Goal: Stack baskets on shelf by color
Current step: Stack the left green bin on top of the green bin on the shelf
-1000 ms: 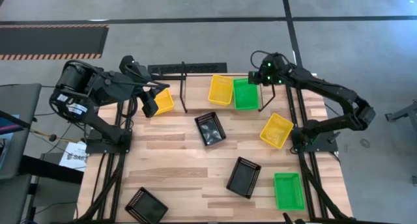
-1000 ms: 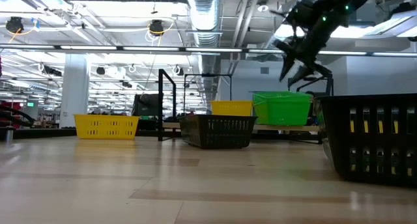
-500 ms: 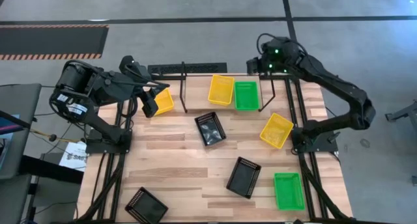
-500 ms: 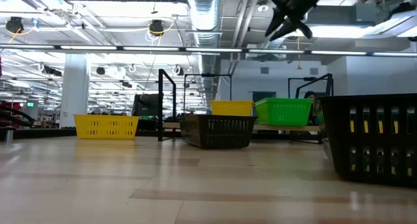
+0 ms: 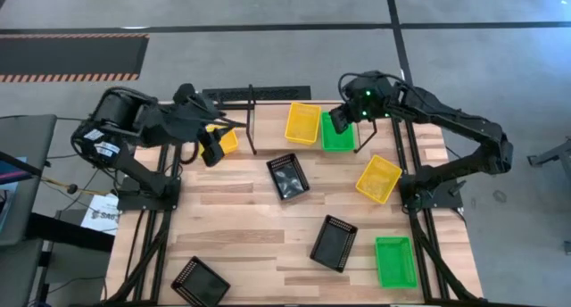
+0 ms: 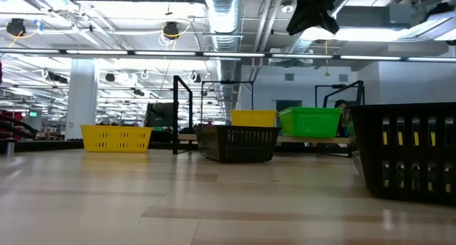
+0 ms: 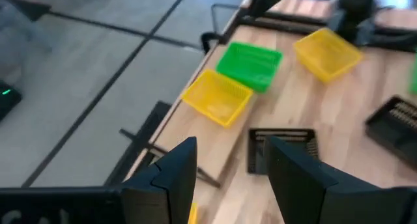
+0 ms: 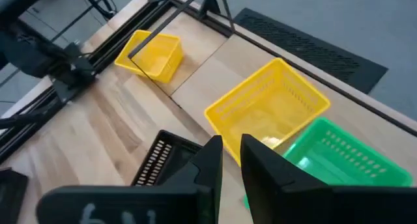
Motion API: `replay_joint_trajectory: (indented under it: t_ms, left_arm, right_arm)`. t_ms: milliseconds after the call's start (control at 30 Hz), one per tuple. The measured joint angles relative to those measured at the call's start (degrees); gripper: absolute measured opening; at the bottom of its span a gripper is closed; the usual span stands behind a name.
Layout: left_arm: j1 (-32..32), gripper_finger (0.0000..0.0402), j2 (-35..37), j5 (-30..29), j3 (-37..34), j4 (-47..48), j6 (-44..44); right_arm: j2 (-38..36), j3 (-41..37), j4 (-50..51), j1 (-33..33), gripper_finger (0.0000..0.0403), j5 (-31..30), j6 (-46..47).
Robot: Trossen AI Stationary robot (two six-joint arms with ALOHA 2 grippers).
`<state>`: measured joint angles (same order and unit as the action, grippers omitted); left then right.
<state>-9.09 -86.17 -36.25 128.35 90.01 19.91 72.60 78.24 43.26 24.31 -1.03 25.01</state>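
The shelf is a light plank on black wire legs at the table's far edge. A yellow basket and a green basket stand side by side on the shelf. My right gripper hovers high above the green basket, slightly open and holding nothing. My left gripper hangs open over the near edge of another yellow basket, which rests on the table left of the shelf. Other baskets lie on the table: black ones, a yellow one and a green one.
The shelf's upright wire legs stand beside the baskets. Black frame rails run along both table sides. A black basket stands close to the low camera, and bare tabletop lies in the middle.
My right gripper rose from the green basket's far right corner toward the far edge, then swung back left over that basket. The green basket, askew a second ago, now sits square on the shelf. My left gripper shifted slightly toward the table's right.
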Motion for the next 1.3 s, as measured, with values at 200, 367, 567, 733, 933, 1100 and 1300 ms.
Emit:
replay_joint_trajectory:
  t_ms: [200, 367, 567, 733, 933, 1100, 1300]
  left_arm:
    - [2.04, 0.0167, 0.07, -7.76, -8.5, -0.02, 7.64]
    - [3.0, 0.0167, 0.09, -2.39, -17.65, -0.08, 12.34]
    - [3.36, 0.0167, -0.19, 0.61, -30.75, -7.43, 9.92]
    - [3.48, 0.0167, -0.24, 11.3, -39.14, -24.51, -4.99]
    - [5.26, 0.0167, -0.24, 14.95, -43.79, -33.51, -7.25]
    - [6.61, 0.0167, -0.17, 14.73, -44.3, -30.44, -3.6]
    - [6.96, 0.0167, -0.17, 14.61, -44.3, -28.43, -1.99]
  right_arm:
    - [-0.45, 0.03, -4.6, -1.05, 0.0074, 7.02, -2.23]
    - [-1.86, 0.04, -9.92, -4.27, 0.0074, 8.93, -3.95]
    - [-4.49, 0.07, -12.48, -5.2, 0.0074, 8.96, -3.63]
    - [-5.28, 0.07, -12.54, -4.76, 0.0074, 10.62, -2.57]
    - [-4.05, 0.07, -12.24, -5.49, 0.0074, 15.94, -1.97]
    - [0.21, 0.03, -8.78, -9.42, 0.0056, 11.69, -4.6]
    - [7.39, 0.02, -1.56, -11.2, 0.0009, 3.66, -7.68]
